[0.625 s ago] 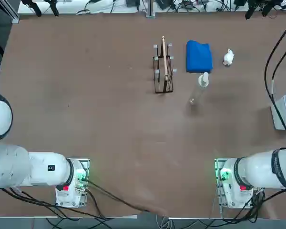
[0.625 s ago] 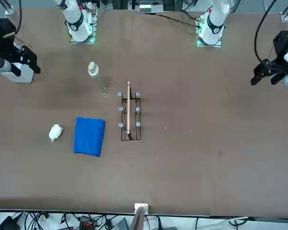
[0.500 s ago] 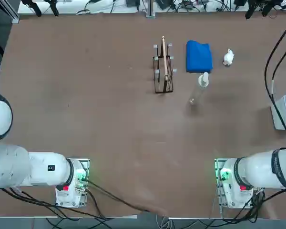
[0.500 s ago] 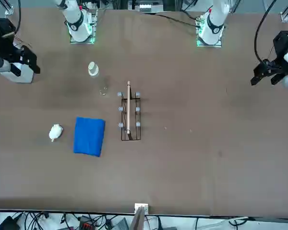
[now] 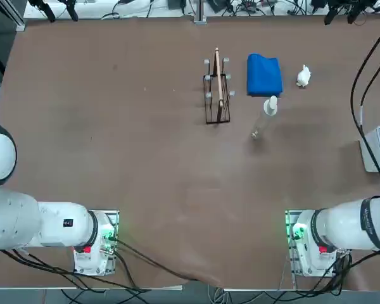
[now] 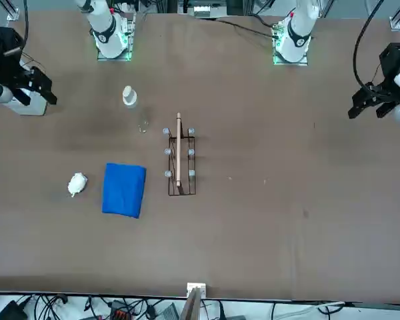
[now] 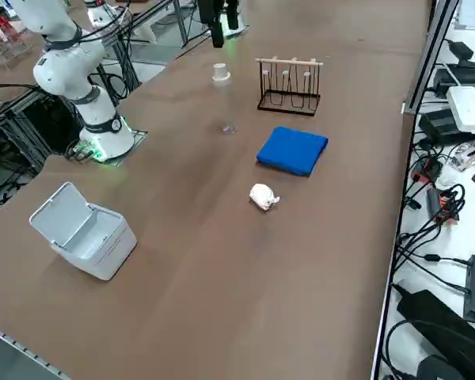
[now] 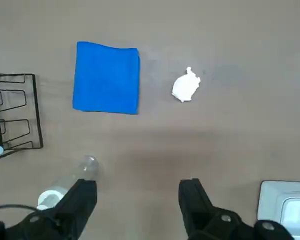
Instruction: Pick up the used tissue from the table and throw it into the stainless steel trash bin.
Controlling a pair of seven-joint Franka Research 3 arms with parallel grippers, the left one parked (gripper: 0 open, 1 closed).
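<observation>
Right wrist view showed the right gripper (image 8: 139, 200) held above the table (image 8: 230, 30) with its fingers spread and nothing between them. The used tissue (image 8: 185, 86) lay on the tabletop just beside the blue cloth (image 8: 107, 77), apart from it. The stainless steel trash bin (image 7: 85, 231) stood well apart with its lid raised, near the table's edge
</observation>
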